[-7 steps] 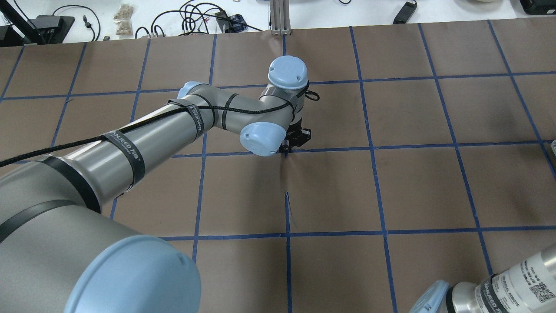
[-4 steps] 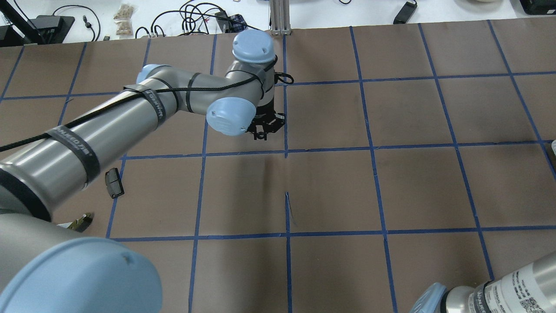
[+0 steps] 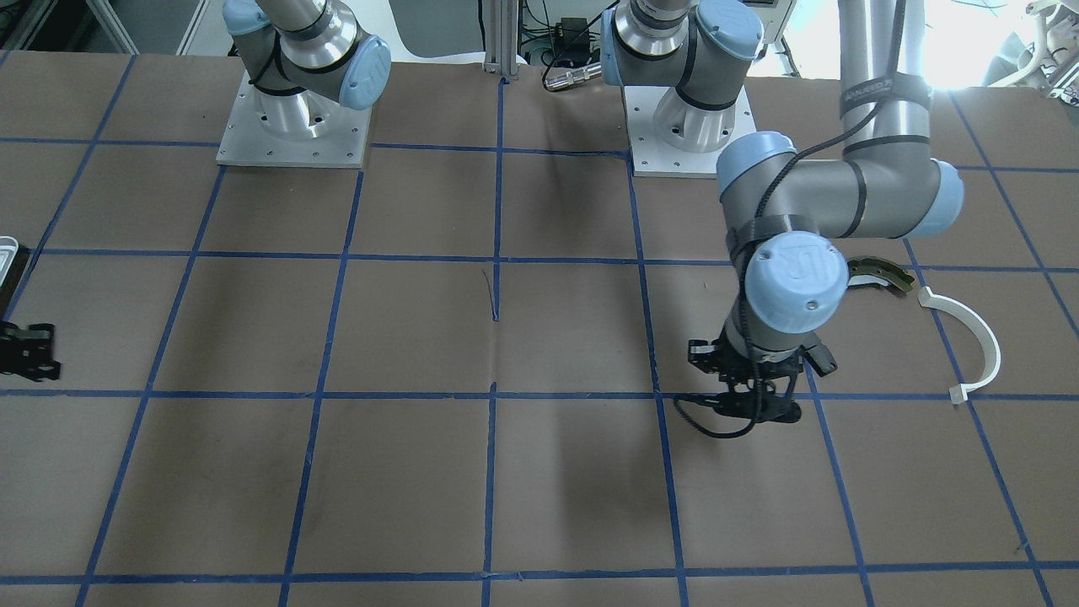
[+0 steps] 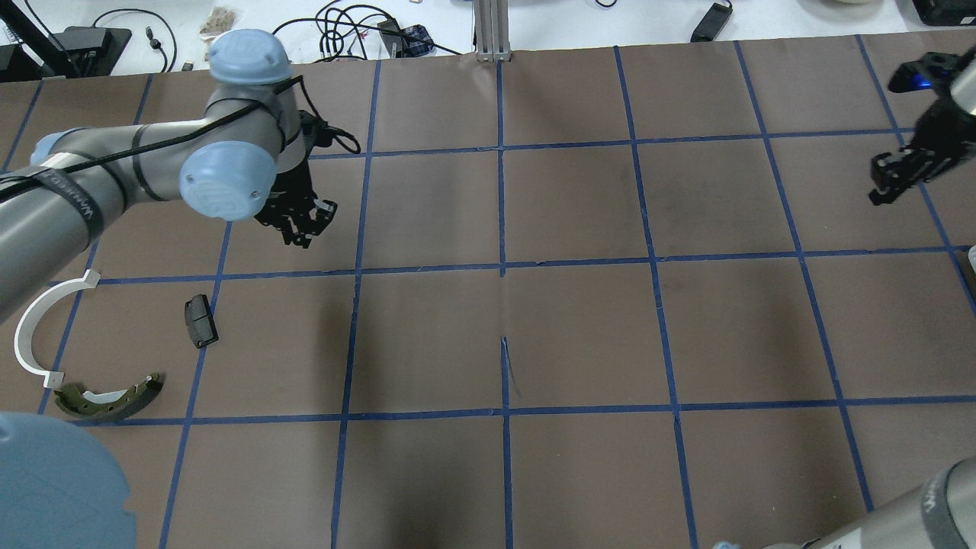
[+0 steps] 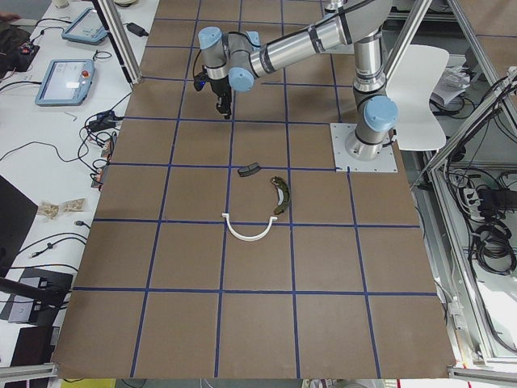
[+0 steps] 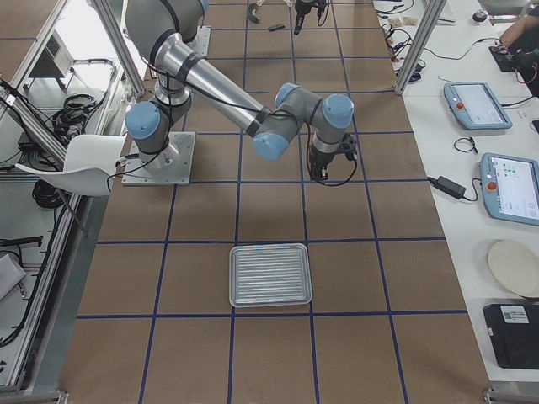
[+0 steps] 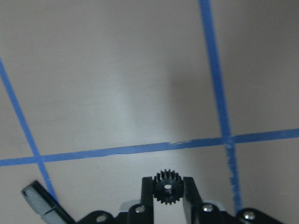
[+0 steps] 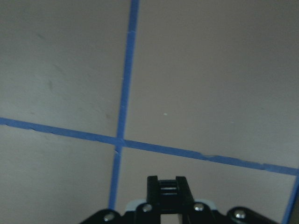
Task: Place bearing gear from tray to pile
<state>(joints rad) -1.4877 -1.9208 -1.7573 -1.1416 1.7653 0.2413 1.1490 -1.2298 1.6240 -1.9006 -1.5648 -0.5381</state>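
While the left gripper (image 7: 167, 185) pinches the gear (image 7: 167, 188) between its fingers (image 7: 147, 198), the pile (image 4: 200, 320) lies apart toward the desk's robot-side left corner, nearer this arm

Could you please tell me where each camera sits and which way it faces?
Front-facing: across the table, facing the robot; left gripper on right.
Overhead: behind the robot, looking forward-down; left arm enters left, right gripper far right.
Exterior left: table's end, looking along it; left arm near.
Exterior right: opposite end; right arm near, tray closer.
Left wrist: down past left gripper holding the gear.
Right wrist: down past right gripper at taped table.
Shared: front-facing and overhead both show the white arc.
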